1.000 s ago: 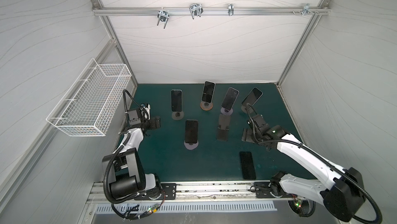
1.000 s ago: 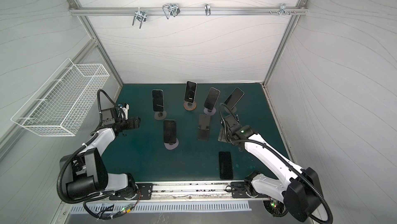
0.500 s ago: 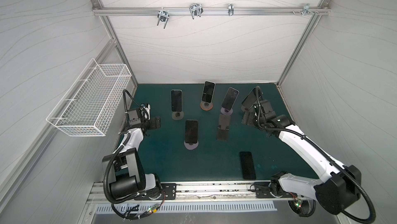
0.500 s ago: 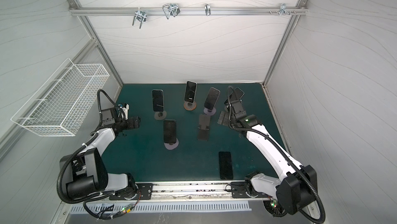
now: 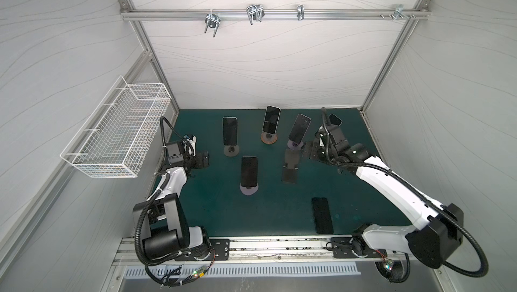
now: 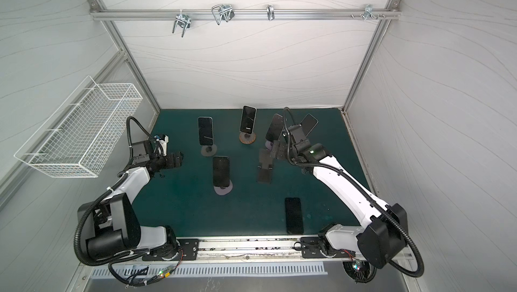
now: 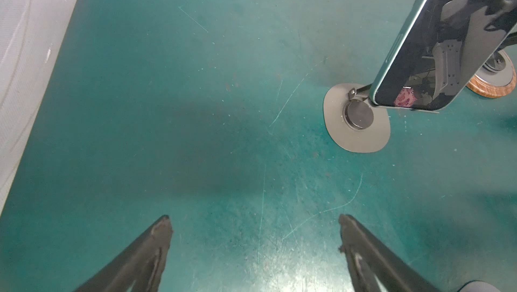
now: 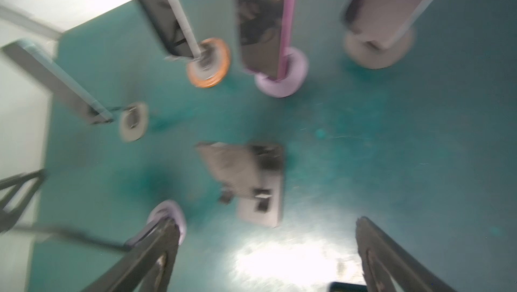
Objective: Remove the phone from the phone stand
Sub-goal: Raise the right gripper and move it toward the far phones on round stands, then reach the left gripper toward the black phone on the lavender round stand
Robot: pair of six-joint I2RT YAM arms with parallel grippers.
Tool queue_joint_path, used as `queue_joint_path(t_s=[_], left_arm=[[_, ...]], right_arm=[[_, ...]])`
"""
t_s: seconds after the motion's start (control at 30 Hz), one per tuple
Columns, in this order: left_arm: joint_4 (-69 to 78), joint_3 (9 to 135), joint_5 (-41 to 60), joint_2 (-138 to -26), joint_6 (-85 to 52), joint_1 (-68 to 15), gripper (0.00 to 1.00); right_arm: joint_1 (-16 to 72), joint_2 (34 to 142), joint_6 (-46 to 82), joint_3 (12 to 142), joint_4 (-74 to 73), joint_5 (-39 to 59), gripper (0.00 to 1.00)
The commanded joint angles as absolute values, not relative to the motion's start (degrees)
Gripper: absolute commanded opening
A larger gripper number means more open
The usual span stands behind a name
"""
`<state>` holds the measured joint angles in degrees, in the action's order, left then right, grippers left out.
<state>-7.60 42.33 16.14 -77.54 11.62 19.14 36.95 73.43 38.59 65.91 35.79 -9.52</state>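
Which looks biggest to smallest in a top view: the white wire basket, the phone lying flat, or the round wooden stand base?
1. White wire basket, by far, though it hangs nearer the camera.
2. Phone lying flat.
3. Round wooden stand base.

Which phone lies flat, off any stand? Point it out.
The black phone nearest the front rail, right of centre: it lies flat on the green mat, while the others lean on stands.

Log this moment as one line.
left tool: open, empty | right tool: open, empty, near empty stand | phone: flat on mat
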Motion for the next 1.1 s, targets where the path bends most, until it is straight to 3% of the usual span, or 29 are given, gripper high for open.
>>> queue_joint_path(t_s=[0.0,0.4,0.73,0.97,1.07], left_arm=[[-6.15,42.53,17.07,-76.31,12.48,19.51,0.95],[-6.00,41.44,15.80,-74.58,10.53,19.51,0.99],[-28.58,55.12,22.23,-70.65,9.88,19.51,1.00],[-41.20,59.51,25.96,-64.86,12.33,17.67,1.00],[-44.76,60.82,24.85,-63.62,12.20,14.49,1.00]], right_arm=[[40.59,75.39,40.99,68.37,34.86,-7.65,0.99],[45.26,77.06,35.34,69.75,30.95,-11.67,0.99],[44.85,66.78,18.21,55.32,16.35,-17.14,0.99],[36.22,59.61,7.17,41.47,2.61,-18.66,0.99],[29.73,56.08,6.08,33.48,-7.89,-14.57,0.99]])
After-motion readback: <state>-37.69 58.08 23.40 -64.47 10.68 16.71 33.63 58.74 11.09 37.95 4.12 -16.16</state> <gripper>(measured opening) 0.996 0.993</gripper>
